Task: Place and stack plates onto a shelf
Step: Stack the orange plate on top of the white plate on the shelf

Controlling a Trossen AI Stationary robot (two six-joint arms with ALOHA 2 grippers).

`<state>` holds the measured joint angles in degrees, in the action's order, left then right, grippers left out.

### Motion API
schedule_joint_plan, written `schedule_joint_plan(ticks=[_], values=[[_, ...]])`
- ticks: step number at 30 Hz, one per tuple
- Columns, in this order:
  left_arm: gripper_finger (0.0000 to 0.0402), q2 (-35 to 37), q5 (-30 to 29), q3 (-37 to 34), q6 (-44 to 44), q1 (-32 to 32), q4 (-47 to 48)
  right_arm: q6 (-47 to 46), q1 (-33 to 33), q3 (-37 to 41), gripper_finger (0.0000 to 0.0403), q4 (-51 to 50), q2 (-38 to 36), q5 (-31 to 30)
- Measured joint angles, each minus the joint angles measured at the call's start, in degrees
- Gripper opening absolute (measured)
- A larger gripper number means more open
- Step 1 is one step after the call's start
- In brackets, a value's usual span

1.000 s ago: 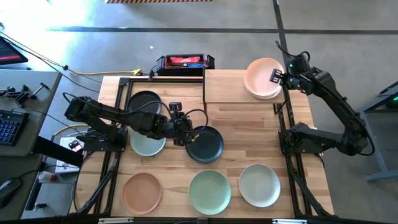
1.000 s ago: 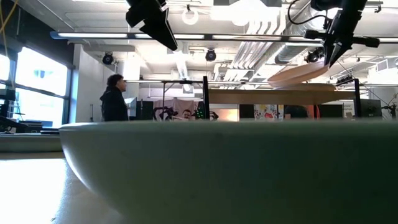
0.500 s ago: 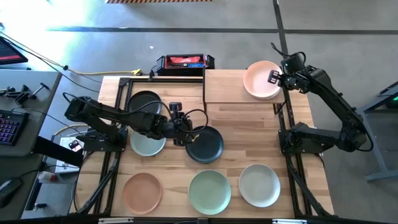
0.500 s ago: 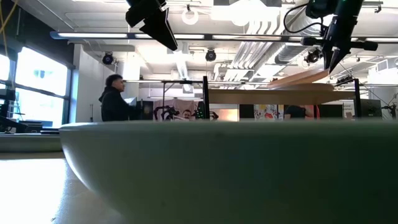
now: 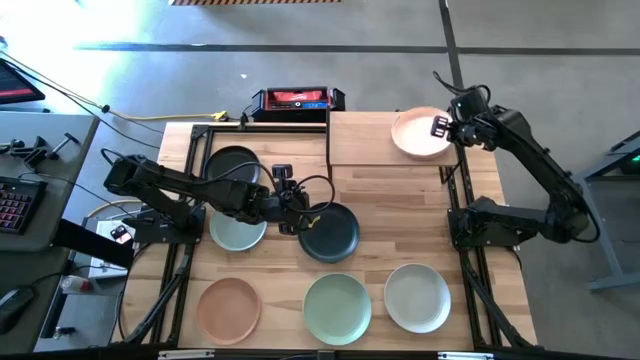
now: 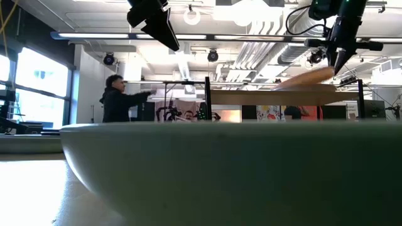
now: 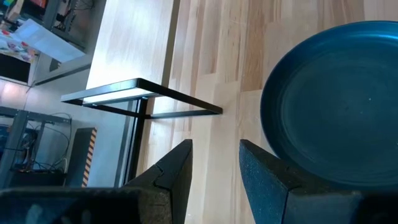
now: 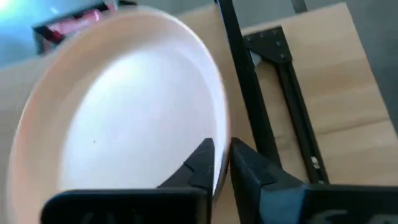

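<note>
**Two tools, one plate settling on the shelf**

Two tools are in view. The right tool [image 5: 447, 126] sits at the right end of the shelf [image 5: 365, 140], its fingers [image 8: 205, 163] set close on either side of the rim of a peach plate [image 5: 419, 133]; whether they pinch the rim or have just let go cannot be told. In the low view the plate [image 6: 306, 78] is tilted, its gripped edge raised and its far edge down on the shelf board [image 6: 251, 97]. Being round, it has no long axis; its hollow faces up.

A second ago the plate was carried higher and looked paler and larger from above; since then it has dropped toward the board.

The left tool [image 5: 300, 216] hangs over the middle of the counter [image 5: 400, 220] beside a black plate [image 5: 330, 232], its fingers [image 7: 174, 171] spread and holding nothing. It has not shifted.

Other plates lie on the counter: black [image 5: 232, 163], pale green [image 5: 236, 232], peach [image 5: 228, 308], green [image 5: 338, 308] and cream [image 5: 417, 297].
</note>
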<state>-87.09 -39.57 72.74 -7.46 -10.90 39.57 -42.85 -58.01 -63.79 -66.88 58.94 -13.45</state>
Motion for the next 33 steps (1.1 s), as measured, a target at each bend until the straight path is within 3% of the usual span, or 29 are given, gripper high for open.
schedule_joint_plan(ticks=[5,10,13,19,33], values=[[0.0122,0.0,0.0,0.0,0.0,0.0,0.0,0.6,0.0,0.0,0.0072,-1.1,0.6,-0.6],[0.0122,0.0,0.0,0.0,0.0,0.0,0.0,2.4,0.0,0.0,0.0093,-1.0,0.6,0.0],[0.0122,0.0,0.0,0.0,0.0,0.0,0.0,3.3,0.0,0.0,0.0094,-1.0,0.6,2.4],[0.0122,0.0,0.0,0.0,1.6,0.0,0.0,4.7,1.2,0.0,0.0094,-1.4,0.6,12.8],[0.0122,0.0,0.0,0.0,1.9,0.0,0.0,2.0,9.5,0.0,0.0094,-4.9,0.7,10.2]])
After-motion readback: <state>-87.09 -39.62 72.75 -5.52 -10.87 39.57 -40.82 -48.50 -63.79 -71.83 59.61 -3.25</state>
